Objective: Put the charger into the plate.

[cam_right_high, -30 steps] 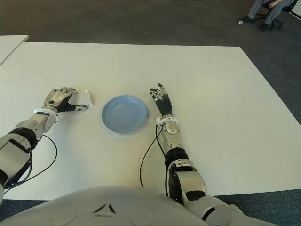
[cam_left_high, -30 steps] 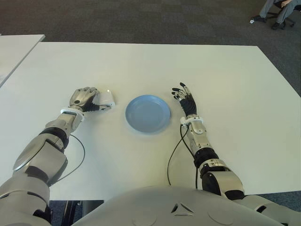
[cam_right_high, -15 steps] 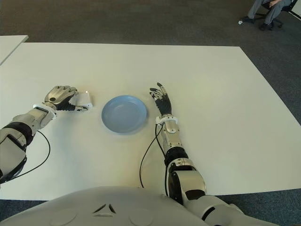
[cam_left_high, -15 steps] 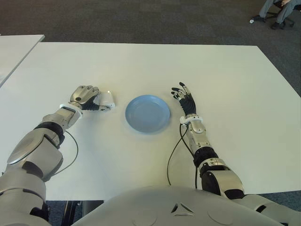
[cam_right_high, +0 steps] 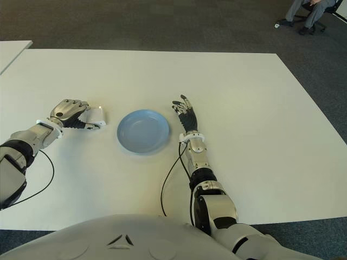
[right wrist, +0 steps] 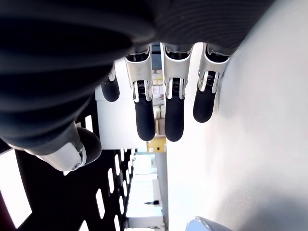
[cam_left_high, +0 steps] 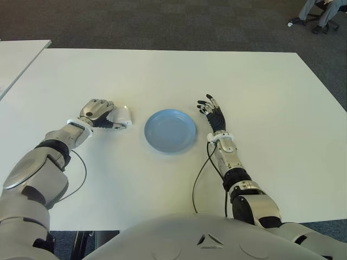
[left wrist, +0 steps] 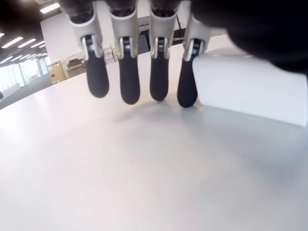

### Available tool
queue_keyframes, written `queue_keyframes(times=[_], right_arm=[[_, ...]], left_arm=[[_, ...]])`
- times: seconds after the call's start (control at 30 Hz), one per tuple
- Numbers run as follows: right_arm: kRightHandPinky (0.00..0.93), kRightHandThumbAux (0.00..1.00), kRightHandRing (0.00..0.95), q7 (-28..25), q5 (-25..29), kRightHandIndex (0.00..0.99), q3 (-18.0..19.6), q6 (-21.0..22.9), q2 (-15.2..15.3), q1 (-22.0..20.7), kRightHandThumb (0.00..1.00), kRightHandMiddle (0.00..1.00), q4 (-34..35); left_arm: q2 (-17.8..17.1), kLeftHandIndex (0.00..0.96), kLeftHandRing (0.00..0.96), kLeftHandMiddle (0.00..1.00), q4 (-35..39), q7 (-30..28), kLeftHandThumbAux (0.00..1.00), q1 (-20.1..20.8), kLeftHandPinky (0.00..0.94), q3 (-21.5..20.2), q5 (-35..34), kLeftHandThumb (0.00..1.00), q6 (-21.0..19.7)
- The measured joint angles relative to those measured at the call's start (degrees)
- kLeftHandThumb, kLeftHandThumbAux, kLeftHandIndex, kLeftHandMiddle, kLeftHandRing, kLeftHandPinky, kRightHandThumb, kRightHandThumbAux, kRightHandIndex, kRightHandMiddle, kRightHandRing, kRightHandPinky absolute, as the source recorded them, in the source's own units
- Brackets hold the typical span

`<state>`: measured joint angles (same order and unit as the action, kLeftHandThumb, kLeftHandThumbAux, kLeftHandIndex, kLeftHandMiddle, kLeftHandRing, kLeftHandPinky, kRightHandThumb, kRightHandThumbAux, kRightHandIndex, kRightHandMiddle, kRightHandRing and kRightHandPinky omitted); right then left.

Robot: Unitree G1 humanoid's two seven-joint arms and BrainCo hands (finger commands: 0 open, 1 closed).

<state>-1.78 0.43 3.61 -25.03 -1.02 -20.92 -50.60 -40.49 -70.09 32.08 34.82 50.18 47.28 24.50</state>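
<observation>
Left hand (cam_left_high: 97, 112) curled on charger (cam_left_high: 124, 115); needs firm grip, lift clear, w/ plate (cam_left_high: 170, 130) beside. Right hand (cam_left_high: 214, 115) spread, idle.

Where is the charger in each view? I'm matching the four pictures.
Left eye: charger left of centre, at the left hand, left of the plate.
Right eye: charger farther left, same neighbours.
Left wrist: white block at the right, beside the fingers.
Right wrist: not in it.
Shared landmark: the plate, whose rim shows at the right wrist view's bottom edge; the left wrist view lacks it.
</observation>
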Motion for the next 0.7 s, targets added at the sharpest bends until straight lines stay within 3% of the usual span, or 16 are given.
queue_keyframes(times=[0.33, 0.57, 0.7], right_arm=[[0.237, 0.547, 0.275, 0.3, 0.0, 0.083, 0.0, 0.0, -0.1, -0.4, 0.0, 0.292, -0.7], [0.227, 0.548, 0.274, 0.5, 0.0, 0.083, 0.0, -0.4, 0.1, -0.6, 0.0, 0.295, -0.5], [0.223, 0.546, 0.273, 0.6, 0.0, 0.08, 0.0, -0.4, 0.0, -0.7, 0.0, 0.294, -0.5]], left_arm=[[-0.8, 0.442, 0.79, 0.789, 2.6, 0.6, 0.7, -1.6, 0.805, -1.9, -0.2, 0.725, -0.2], [-1.1, 0.443, 0.817, 0.818, 17.6, -0.4, 0.698, -8.5, 0.811, -10.3, -3.4, 0.738, -9.8], [-1.5, 0.443, 0.834, 0.835, 26.7, -2.4, 0.698, -13.4, 0.825, -15.2, -5.4, 0.743, -13.0]])
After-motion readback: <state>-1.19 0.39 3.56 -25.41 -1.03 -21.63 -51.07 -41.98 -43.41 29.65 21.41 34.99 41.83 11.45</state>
